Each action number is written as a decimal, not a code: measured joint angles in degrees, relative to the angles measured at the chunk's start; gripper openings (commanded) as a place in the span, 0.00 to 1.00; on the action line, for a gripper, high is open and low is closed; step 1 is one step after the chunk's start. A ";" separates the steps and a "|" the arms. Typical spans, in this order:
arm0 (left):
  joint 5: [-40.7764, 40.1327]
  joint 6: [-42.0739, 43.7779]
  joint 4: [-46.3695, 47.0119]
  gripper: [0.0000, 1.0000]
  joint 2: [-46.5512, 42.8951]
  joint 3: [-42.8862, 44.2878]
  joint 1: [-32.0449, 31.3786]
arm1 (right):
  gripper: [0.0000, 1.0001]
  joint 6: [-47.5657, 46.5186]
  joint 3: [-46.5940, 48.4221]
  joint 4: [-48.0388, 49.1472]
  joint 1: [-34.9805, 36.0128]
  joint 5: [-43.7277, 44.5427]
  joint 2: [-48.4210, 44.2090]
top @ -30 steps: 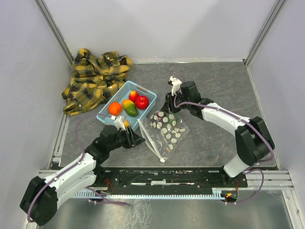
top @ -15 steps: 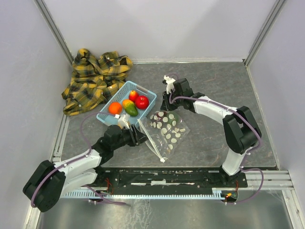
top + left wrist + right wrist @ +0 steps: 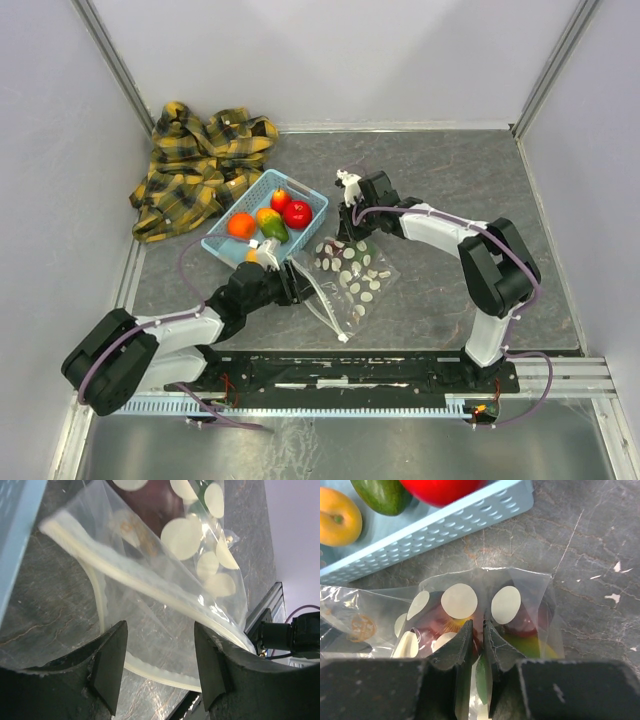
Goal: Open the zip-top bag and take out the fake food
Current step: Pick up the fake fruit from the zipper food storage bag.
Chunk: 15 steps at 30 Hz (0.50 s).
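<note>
The zip-top bag (image 3: 352,282), clear with white oval dots, lies flat between my two grippers. Its mouth gapes toward my left gripper (image 3: 296,287), whose jaws stand open around one white zip strip (image 3: 165,674) without touching it. The other strip (image 3: 125,575) runs higher up. At the bag's far edge my right gripper (image 3: 349,236) is shut on a fold of the film (image 3: 484,622). Fake food shows inside the bag (image 3: 470,615): a dark maroon piece (image 3: 432,625) and a yellow-green one (image 3: 532,647). More fake food (image 3: 268,224) lies in the basket.
A light blue slotted basket (image 3: 312,196) stands just beyond the bag, its wall (image 3: 445,527) close ahead of my right gripper. A yellow plaid cloth (image 3: 200,165) is heaped at the back left. Grey walls enclose the table on three sides.
My left gripper has moved right to the bag's mouth and opened wider. My right gripper has moved down, and shut on the bag's far edge.
</note>
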 measured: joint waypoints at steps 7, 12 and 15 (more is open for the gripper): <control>-0.94 0.00 1.81 0.64 2.58 1.55 -0.72 | 0.20 -0.33 -5.42 1.44 0.39 -1.46 -0.98; -1.92 0.02 2.71 0.68 5.09 2.08 -2.25 | 0.21 -0.22 -9.53 2.38 0.46 -2.47 -4.04; -2.47 0.02 2.54 0.69 5.57 2.67 -3.30 | 0.21 -0.17 -10.84 2.93 0.48 -2.73 -5.31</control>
